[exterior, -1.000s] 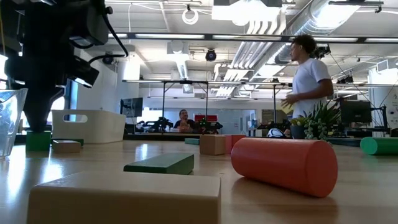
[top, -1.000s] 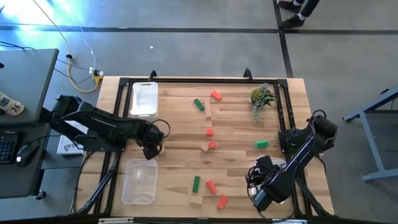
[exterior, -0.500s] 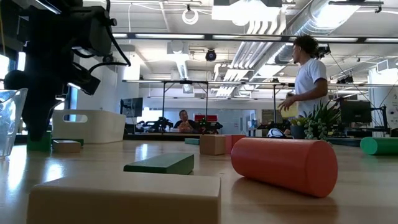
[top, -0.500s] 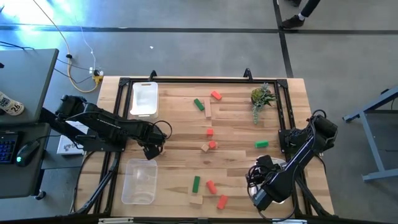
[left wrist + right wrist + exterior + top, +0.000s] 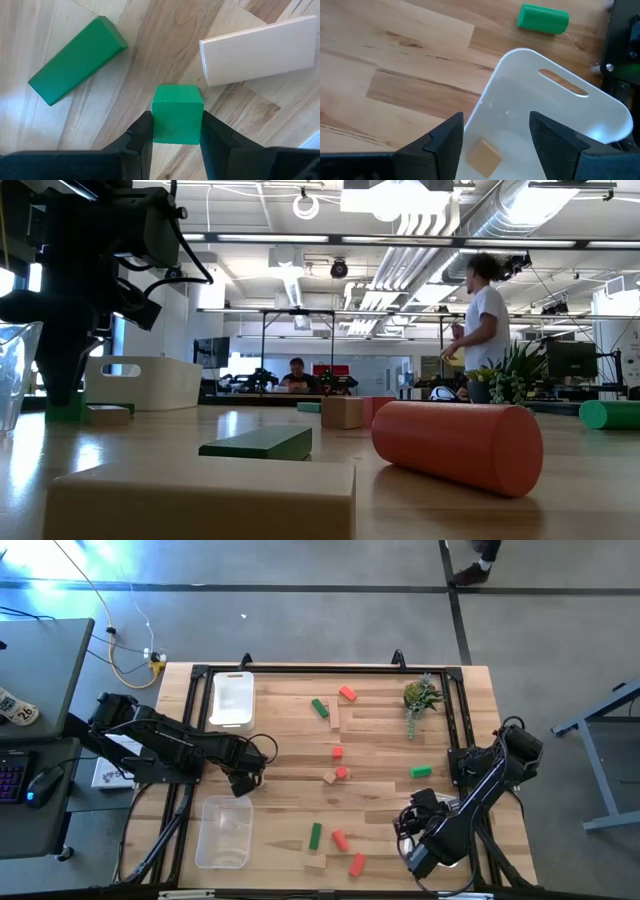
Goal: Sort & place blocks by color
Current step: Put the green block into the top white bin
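Left tool (image 5: 176, 145) at the tabletop's (image 5: 380, 750) nine o'clock side, fingers (image 5: 141, 142) pinching a green cube (image 5: 177, 114) from both sides, cube resting on the wood. Just beyond the cube in the left wrist view: a green bar (image 5: 75, 60) and a flat tan piece (image 5: 260, 49), both apart from it. Compared with a second ago, fingers drawn in from spread wide to snug against the cube; arm barely shifted.

Right tool (image 5: 495, 145) at the tabletop's four o'clock corner, fingers spread, gripping nothing, hovering over a white tray (image 5: 545, 110) holding one tan block (image 5: 482, 156). Green cylinder (image 5: 542, 19) lying on the wood just past that tray. No change in this arm from earlier.

Containers, from above: white tray (image 5: 232, 698) at eleven o'clock, looking empty; clear tray (image 5: 223, 830) at seven o'clock, looking empty.

Remaining blocks (image 5: 338, 775) scattered across the middle: green and red near twelve o'clock, red and tan pieces at centre, green, red and tan cluster near six o'clock. Small green plant (image 5: 420, 695) at one o'clock.

In the low view, a person (image 5: 480, 330) standing in the room behind, turned slightly since earlier.
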Motion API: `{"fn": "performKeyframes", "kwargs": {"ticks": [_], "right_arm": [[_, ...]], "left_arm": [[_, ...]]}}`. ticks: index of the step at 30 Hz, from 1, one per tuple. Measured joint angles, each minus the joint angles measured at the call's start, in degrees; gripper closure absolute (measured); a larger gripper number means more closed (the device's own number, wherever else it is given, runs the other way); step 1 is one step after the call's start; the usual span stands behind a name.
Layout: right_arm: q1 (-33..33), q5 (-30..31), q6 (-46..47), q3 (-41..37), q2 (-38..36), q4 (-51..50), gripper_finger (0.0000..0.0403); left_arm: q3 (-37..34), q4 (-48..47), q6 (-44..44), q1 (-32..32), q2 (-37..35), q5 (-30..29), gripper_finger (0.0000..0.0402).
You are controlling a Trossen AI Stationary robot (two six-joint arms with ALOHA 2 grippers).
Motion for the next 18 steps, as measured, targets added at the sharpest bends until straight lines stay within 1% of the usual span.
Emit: {"fn": "performKeyframes", "kwargs": {"ticks": [8, 15, 18], "right_arm": [[0.0, 0.1, -0.5, 0.0, 0.0, 0.0, 0.0190], [-1.1, 0.8, -1.6, 0.0, -1.1, 0.2, 0.0190], [-2.0, 2.4, -3.5, 0.0, -1.6, 0.3, 0.0190]], "left_arm": [[0.6, -0.9, 1.3, 0.0, 0.0, 0.1, 0.0302], [5.7, -1.3, 4.4, 0.0, -0.3, -1.2, 0.0301], [8.6, -3.3, 5.8, 0.0, -0.3, -3.2, 0.0300]]}}
